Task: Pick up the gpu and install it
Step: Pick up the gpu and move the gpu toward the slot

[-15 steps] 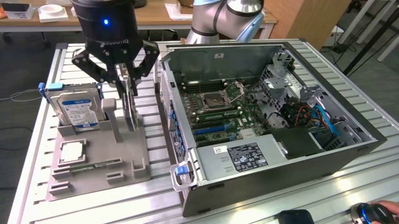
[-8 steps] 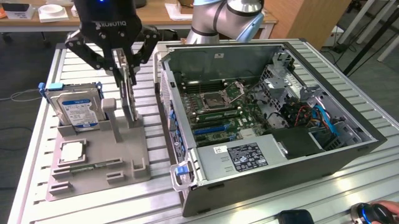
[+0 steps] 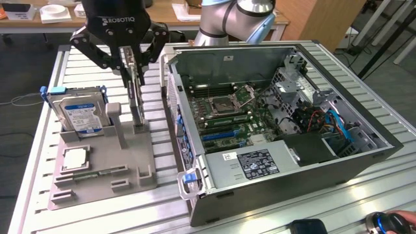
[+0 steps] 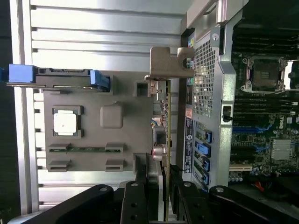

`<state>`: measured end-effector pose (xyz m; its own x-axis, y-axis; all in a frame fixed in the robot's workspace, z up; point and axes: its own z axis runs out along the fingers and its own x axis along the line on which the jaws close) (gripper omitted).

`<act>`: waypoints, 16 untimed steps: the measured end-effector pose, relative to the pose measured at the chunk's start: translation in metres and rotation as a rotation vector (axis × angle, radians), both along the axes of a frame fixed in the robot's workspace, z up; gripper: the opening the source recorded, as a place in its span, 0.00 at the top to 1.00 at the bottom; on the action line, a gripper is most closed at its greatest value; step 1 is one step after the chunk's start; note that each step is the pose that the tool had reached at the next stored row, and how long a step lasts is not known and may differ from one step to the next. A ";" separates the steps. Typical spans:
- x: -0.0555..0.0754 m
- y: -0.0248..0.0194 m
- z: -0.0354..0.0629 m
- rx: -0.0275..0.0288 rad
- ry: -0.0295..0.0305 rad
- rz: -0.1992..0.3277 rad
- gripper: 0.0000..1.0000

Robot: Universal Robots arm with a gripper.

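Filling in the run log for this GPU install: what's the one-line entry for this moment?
stage: pick | gripper: jaws shut on gpu | gpu: upright, lifted clear of grey holder, beside open computer case | installed: no

Table is ribbed bare aluminium with a satin sheen. The holder on it looks like matt grey plastic, a bit rough. PC case is dull grey sheet metal. Hard drive has a shiny metal shell with a paper label. Graphics card has a bare silvery metal bracket.
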<state>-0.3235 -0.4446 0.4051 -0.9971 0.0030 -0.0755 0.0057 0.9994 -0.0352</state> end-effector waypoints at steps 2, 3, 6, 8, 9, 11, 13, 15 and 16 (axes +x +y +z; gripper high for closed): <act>0.004 0.0000 0.0001 0.0005 -0.0018 0.000 0.70; 0.006 0.0000 0.0001 0.0008 -0.0026 0.000 0.70; 0.012 0.0001 0.0001 0.0015 -0.0048 0.000 0.70; 0.016 0.0001 0.0003 0.0018 -0.0055 0.000 0.70; 0.018 0.0002 0.0004 0.0018 -0.0056 0.000 0.70; 0.022 0.0002 0.0006 0.0020 -0.0059 0.000 0.70; 0.028 0.0003 0.0010 0.0021 -0.0060 0.000 0.70; 0.032 0.0004 0.0013 0.0022 -0.0060 0.000 0.70; 0.034 0.0004 0.0015 0.0023 -0.0061 0.000 0.70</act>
<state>-0.2892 -0.4441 0.4066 -0.9967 0.0032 -0.0816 0.0059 0.9994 -0.0328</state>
